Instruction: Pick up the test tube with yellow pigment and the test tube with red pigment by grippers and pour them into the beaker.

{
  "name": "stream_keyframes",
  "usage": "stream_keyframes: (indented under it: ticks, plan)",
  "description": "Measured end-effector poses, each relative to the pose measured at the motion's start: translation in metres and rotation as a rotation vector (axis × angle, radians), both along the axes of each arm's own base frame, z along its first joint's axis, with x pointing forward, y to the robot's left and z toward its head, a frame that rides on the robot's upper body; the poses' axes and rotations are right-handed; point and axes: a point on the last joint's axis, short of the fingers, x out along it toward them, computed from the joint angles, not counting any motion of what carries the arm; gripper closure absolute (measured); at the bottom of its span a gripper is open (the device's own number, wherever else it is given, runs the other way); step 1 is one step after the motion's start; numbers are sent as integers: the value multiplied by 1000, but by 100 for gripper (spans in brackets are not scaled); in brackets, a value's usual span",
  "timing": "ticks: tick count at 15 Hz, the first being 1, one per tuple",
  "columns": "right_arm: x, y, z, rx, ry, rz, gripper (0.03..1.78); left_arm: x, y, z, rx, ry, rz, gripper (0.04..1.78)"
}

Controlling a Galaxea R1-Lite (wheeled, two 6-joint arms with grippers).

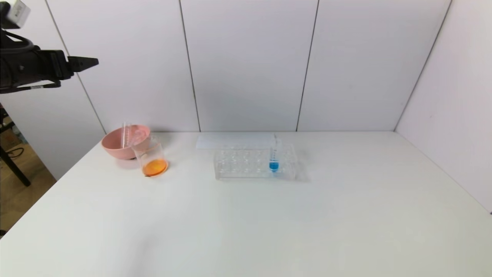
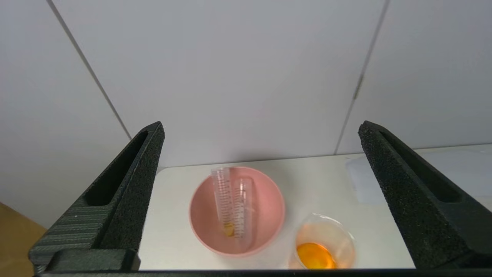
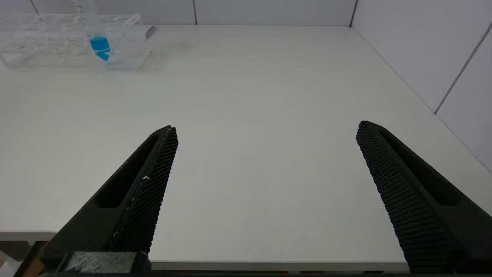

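right hand (image 3: 265,130) splayed over table (image 3: 269,77) near edge; left hand (image 2: 261,127) raised, agape.

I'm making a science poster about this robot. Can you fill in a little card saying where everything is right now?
Beaker: on the table, orange liquid at the bottom, beside the pink bowl
Bowl contents: two tubes leaning inside, one with a little yellow liquid
Tube rack: mid-table, holding one blue-tipped tube
Left gripper: open, raised above the bowl, holding nothing
Right gripper: open, over bare table, holding nothing
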Motion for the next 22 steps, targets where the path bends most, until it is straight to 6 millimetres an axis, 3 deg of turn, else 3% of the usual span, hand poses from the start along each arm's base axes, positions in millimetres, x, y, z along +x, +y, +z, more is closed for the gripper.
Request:
stream_keyframes:
  ticks: [2, 6, 9, 12, 16, 18, 20, 22]
  plan:
    - [0, 0, 0, 0, 0, 0, 11, -52, -18, 20, 7, -28, -58, 6]
    - [0, 0, 0, 0, 0, 0, 11, -167, -50, 40, 11, -62, -215, 6]
    - [0, 0, 0, 0, 0, 0, 11, -246, -70, 39, -4, -84, -335, 6]
    - [0, 0, 0, 0, 0, 0, 11, -311, -85, 31, 7, -138, -478, 6]
    - [0, 0, 0, 0, 0, 0, 11, -382, -88, 9, 26, -220, -546, 6]
    - [0, 0, 0, 0, 0, 0, 11, -408, -87, -6, 41, -260, -552, 6]
    - [0, 0, 0, 0, 0, 0, 11, -424, -86, -24, 75, -303, -544, 6]
    - [0, 0, 0, 0, 0, 0, 11, -424, -84, -49, 127, -319, -485, 6]
